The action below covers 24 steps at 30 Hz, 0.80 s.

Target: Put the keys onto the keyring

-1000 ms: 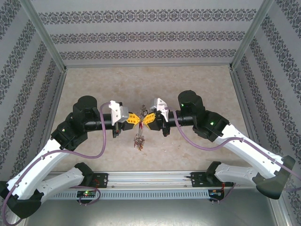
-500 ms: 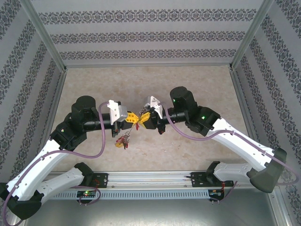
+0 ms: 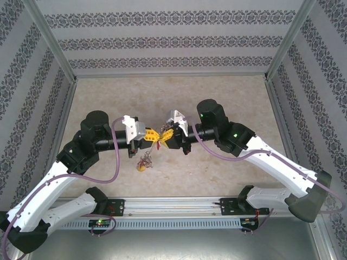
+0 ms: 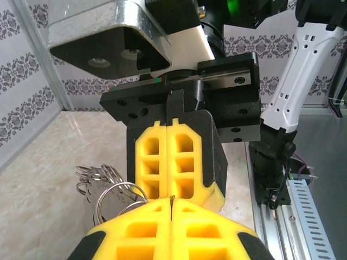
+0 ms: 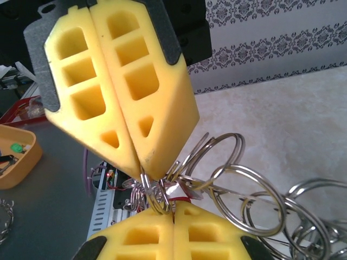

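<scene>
Both grippers meet tip to tip above the middle of the table. My left gripper (image 3: 154, 135) (image 4: 171, 201) is shut, with a thin grey wire of the keyring (image 5: 239, 169) pinched in its seam. The right gripper (image 3: 164, 136) (image 5: 174, 208) is shut too, and a red-tagged key (image 5: 184, 196) runs into its seam. Right at the tips, several ring loops cross each other. The other keys (image 3: 145, 161) hang in a bunch just below and left of the grippers, and the rings (image 4: 103, 181) beside my left fingers are another bunch, on the far side.
The beige table (image 3: 217, 97) has patterned walls on three sides. An aluminium rail (image 3: 173, 206) with the arm bases runs along the near edge. An orange tray (image 5: 16, 154) lies off the table, beyond the near edge.
The right arm has swung in and to the left, turning its gripper. Both grippers have shifted slightly left, and the hanging bunch has swung left and settled. Both grippers stay shut.
</scene>
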Each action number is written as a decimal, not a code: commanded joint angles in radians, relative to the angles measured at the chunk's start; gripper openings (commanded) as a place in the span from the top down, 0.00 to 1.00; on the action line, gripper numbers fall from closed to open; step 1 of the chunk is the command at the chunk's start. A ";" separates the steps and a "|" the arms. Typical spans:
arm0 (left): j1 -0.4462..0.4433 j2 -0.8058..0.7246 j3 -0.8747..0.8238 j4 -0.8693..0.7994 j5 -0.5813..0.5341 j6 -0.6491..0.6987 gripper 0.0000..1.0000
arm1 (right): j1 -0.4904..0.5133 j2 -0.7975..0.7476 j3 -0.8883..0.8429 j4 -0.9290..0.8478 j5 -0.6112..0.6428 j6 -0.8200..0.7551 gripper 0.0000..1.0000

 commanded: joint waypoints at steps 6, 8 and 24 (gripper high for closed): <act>0.010 -0.023 0.008 0.106 0.052 -0.021 1.00 | -0.013 -0.053 -0.039 0.042 0.041 0.028 0.96; 0.011 -0.021 0.008 0.107 0.050 -0.022 1.00 | -0.013 -0.063 -0.050 0.044 0.066 0.034 0.86; 0.013 -0.019 0.000 0.124 0.041 -0.036 1.00 | 0.053 -0.136 -0.163 0.183 0.166 0.046 0.56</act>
